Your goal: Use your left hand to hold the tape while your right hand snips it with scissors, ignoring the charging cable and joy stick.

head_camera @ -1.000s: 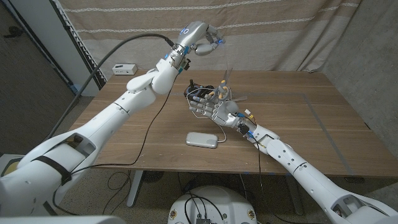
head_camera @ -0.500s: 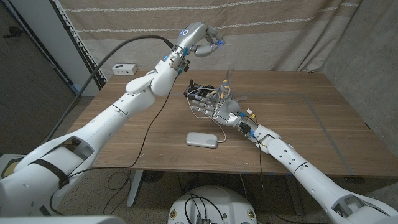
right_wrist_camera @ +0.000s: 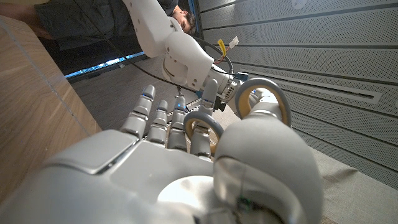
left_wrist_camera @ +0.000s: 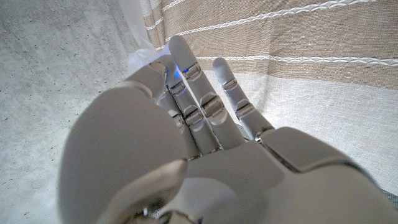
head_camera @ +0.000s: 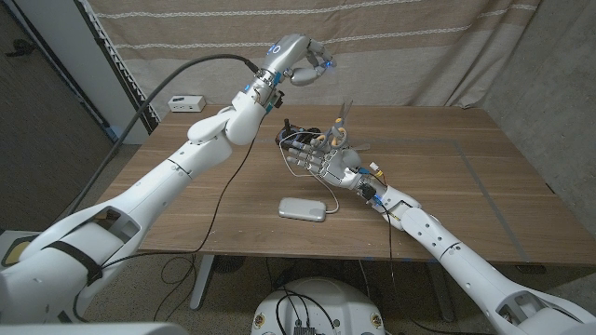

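My left hand (head_camera: pixel 303 59) is raised high above the table's far side, its fingers pinched together. In the left wrist view a pale translucent strip of tape (left_wrist_camera: pixel 138 43) runs from the fingertips (left_wrist_camera: pixel 180 53); in the head view the strip is too faint to trace. Lower down, my right hand (head_camera: pixel 326 163) holds the scissors (head_camera: pixel 341 119) just above the table with their blades pointing up, slightly parted, below and to the right of the left hand. The right wrist view shows the scissors' grey ring handles (right_wrist_camera: pixel 264 99) around my thumb and fingers.
A black device (head_camera: pixel 291 130) with cables sits on the table (head_camera: pixel 447 186) just behind my right hand. A flat white pad (head_camera: pixel 303 209) with a white cable lies nearer the front. A small white box (head_camera: pixel 186 102) is at the far left corner.
My right hand has kept the scissors almost where they were. The left hand has stayed raised.
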`<state>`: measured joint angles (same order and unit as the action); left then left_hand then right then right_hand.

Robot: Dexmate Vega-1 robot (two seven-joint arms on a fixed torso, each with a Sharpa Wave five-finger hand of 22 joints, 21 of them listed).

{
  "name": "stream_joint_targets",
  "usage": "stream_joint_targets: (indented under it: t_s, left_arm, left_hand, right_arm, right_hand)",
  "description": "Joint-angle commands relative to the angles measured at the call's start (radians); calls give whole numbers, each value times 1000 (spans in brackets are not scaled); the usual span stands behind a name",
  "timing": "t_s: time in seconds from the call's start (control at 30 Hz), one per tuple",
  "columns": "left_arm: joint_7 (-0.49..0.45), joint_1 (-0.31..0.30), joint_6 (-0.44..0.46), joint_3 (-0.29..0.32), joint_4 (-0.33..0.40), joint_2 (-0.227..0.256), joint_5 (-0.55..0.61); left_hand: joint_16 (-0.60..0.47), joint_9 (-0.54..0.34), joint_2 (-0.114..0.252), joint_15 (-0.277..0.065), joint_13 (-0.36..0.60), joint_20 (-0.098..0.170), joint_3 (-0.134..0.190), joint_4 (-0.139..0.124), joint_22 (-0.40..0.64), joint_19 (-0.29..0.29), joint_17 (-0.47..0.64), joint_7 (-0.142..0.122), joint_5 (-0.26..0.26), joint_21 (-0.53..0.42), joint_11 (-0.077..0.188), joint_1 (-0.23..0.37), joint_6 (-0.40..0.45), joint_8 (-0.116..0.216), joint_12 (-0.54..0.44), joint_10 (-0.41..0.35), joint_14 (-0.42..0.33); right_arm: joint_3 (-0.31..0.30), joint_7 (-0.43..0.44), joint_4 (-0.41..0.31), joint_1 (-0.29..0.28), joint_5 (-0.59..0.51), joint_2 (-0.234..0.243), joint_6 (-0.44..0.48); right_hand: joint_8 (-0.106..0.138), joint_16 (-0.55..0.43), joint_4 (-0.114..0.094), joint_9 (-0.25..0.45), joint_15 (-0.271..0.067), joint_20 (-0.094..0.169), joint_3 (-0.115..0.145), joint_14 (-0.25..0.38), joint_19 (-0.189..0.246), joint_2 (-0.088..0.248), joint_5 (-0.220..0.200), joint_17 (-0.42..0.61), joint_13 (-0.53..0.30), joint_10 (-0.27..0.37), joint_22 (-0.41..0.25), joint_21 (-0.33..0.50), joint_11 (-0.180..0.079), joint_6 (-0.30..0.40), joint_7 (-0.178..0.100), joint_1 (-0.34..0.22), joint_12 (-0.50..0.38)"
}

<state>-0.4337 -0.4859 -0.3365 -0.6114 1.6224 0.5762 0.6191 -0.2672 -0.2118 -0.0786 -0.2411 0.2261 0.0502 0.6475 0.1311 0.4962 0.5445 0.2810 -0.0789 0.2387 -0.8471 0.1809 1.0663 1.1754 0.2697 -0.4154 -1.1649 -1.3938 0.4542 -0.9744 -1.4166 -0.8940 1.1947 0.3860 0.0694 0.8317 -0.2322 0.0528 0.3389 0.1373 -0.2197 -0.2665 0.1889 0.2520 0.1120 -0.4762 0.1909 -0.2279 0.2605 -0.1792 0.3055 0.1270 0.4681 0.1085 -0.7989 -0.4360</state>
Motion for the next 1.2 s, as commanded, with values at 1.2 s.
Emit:
stream_joint_targets:
  t_s: [1.2]
  left_arm:
    - [-8, -16, -6, 8, 9, 5, -9]
  left_hand:
    - [-9, -1, 6, 5, 198, 123, -4, 1, -3, -13, 3, 0, -7, -21, 25, -3, 6, -1, -8, -45, -6]
  right_arm:
    - [23, -57, 46, 41, -6, -37, 15]
  right_hand:
    - [-30, 7, -2, -14, 0, 2, -13, 3, 10, -1, 0, 2, 1, 8, -2, -25, -11, -12, 14, 17, 4]
